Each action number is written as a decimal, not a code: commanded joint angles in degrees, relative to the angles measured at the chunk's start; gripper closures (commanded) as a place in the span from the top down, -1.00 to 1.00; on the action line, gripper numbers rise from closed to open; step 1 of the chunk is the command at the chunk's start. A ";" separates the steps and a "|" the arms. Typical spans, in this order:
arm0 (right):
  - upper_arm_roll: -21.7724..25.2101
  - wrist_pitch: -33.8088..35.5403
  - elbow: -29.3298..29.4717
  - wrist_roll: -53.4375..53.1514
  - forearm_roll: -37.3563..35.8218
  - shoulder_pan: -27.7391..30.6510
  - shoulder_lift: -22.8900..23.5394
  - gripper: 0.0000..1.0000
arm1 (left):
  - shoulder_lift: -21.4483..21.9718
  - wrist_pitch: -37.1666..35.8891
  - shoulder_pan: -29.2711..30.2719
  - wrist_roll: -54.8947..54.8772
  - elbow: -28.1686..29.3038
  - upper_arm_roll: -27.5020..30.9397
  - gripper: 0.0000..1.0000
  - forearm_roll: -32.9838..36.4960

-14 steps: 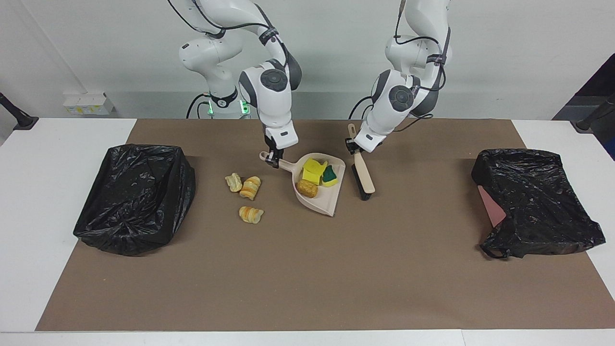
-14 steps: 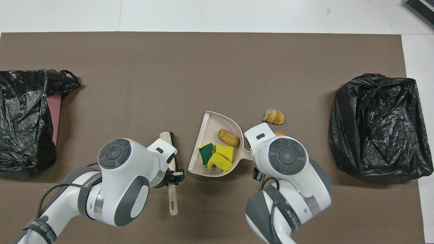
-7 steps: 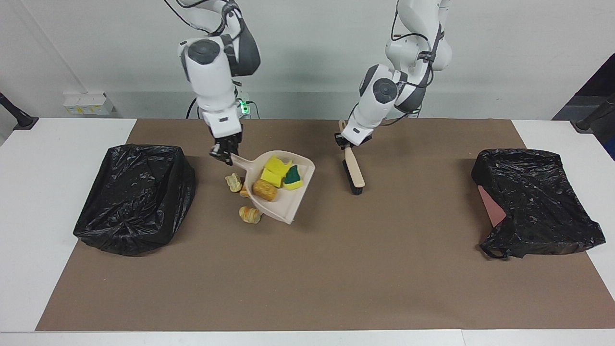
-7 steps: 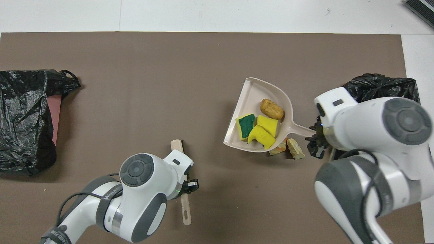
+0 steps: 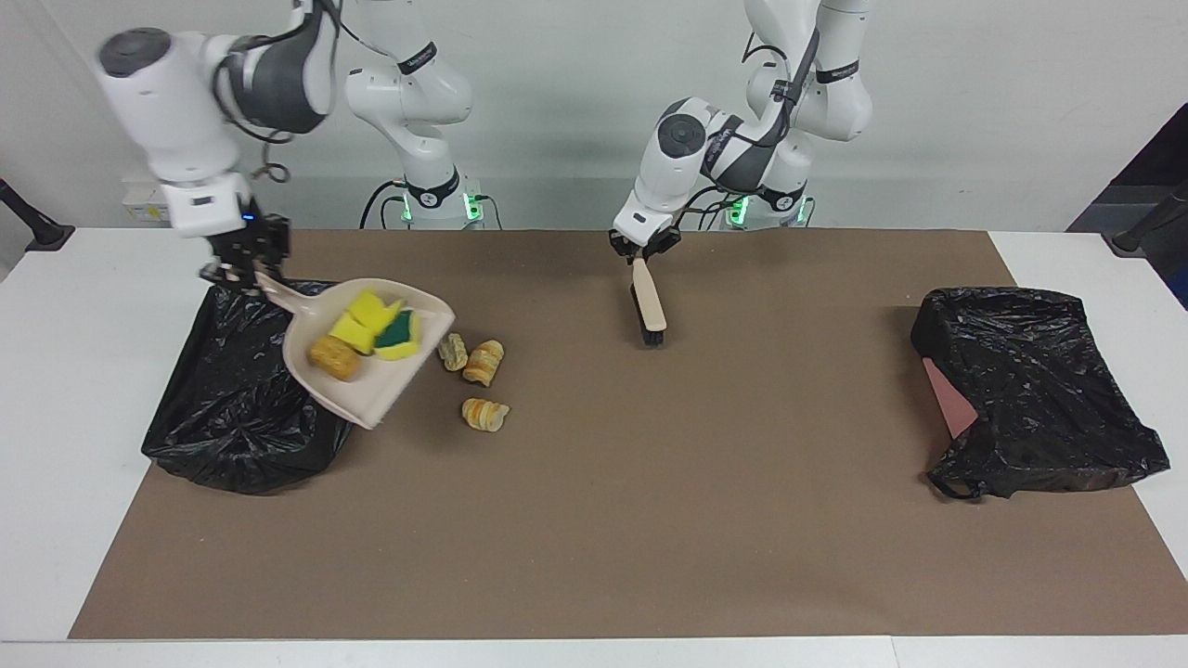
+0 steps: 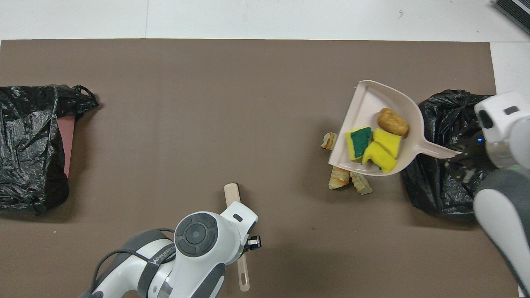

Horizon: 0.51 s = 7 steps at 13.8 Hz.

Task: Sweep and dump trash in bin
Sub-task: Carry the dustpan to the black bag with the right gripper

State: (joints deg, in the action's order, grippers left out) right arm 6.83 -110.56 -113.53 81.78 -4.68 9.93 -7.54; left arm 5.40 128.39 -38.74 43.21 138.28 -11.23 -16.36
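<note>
Trash [image 5: 364, 331] rides loose and light in the dustpan [image 5: 357, 394]; we keep it level. Right gripper [image 5: 237, 269] clamps its handle over the bin [image 5: 232, 408]; left gripper [image 5: 640, 250] clamps the brush [image 5: 648, 301].

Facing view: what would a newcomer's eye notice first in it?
First, the beige dustpan, raised and tilted over the edge of the black-bagged bin at the right arm's end of the table, with yellow and green sponge bits and a golden-brown lump in it; the right end effector holds its handle. Next, three striped bread-like pieces on the brown mat beside that bin, and the left end effector gripping the brush.
</note>
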 commanded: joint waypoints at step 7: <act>-1.20 -5.70 2.97 16.64 -26.14 7.65 1.82 -1.00 | 0.31 1.35 0.59 1.27 1.04 0.68 1.00 1.59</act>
State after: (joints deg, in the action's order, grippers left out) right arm 6.23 -114.19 -110.70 94.78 -24.93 17.65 -6.17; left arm 5.38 129.44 -38.68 43.43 139.76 -10.89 -16.00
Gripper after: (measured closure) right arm 0.683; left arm 0.604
